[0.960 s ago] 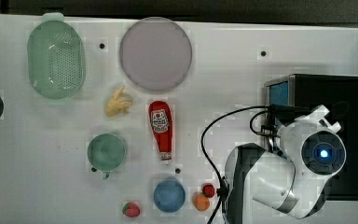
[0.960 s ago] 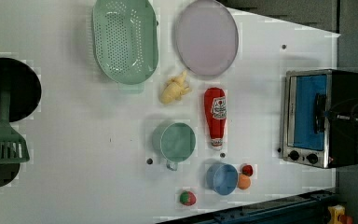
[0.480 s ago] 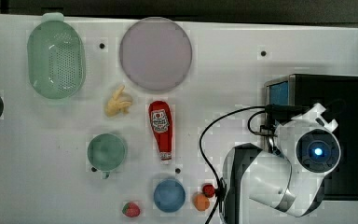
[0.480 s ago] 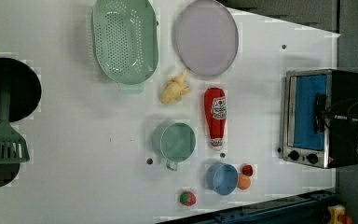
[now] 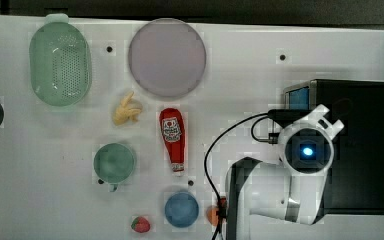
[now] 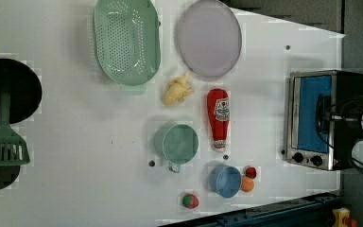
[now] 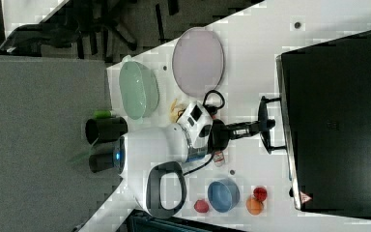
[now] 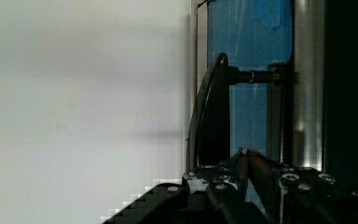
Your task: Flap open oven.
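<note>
Oven point(image 6: 319, 118): at table point(image 5: 260, 90) edge on the top view's right, door shut; gripper point(image 8: 246, 156) fingers nearly together beside the door handle point(image 8: 214, 112), whether pinching it unclear

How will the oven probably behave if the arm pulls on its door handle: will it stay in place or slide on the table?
The oven is a large box standing flat on the white table, so it is probably heavy and unlikely to tip. The tabletop looks smooth, so a hard pull might slide it a little. The bar handle looks rigid, standing off the glass door on a post, so it should not bend.
</note>
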